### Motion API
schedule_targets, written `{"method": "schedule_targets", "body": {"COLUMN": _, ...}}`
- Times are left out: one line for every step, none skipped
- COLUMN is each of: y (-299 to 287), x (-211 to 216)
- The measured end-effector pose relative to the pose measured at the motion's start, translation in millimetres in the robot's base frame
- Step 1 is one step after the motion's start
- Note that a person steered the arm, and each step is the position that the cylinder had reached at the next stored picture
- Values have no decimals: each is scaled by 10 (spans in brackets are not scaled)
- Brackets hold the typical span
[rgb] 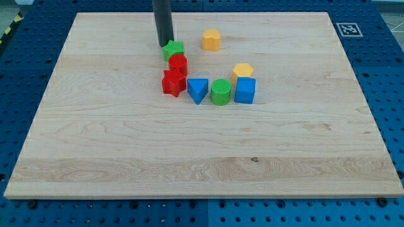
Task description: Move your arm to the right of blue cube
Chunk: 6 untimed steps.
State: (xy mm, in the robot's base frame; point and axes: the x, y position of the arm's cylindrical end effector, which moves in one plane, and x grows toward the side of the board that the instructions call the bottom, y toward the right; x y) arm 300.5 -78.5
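Note:
The blue cube [245, 90] sits right of the board's middle, at the right end of a row of blocks. My tip [164, 45] is near the view's top, well to the left of and above the blue cube, touching or nearly touching the left edge of a green star [173, 50]. A yellow hexagonal block [242, 71] sits just above the blue cube. A green cylinder [220, 92] stands directly to its left.
A blue triangular block [198, 89] lies left of the green cylinder. A red star [173, 82] lies further left, with a red cylinder [178, 64] above it. Another yellow block [211, 40] sits near the top. The wooden board [202, 151] rests on a blue perforated table.

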Motion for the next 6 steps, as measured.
{"method": "schedule_targets", "body": {"y": 72, "x": 34}}
{"method": "schedule_targets", "body": {"y": 135, "x": 58}}
{"method": "schedule_targets", "body": {"y": 135, "x": 60}}
{"method": "schedule_targets", "body": {"y": 136, "x": -233}}
{"method": "schedule_targets", "body": {"y": 189, "x": -635}}
{"method": "schedule_targets", "body": {"y": 459, "x": -817}}
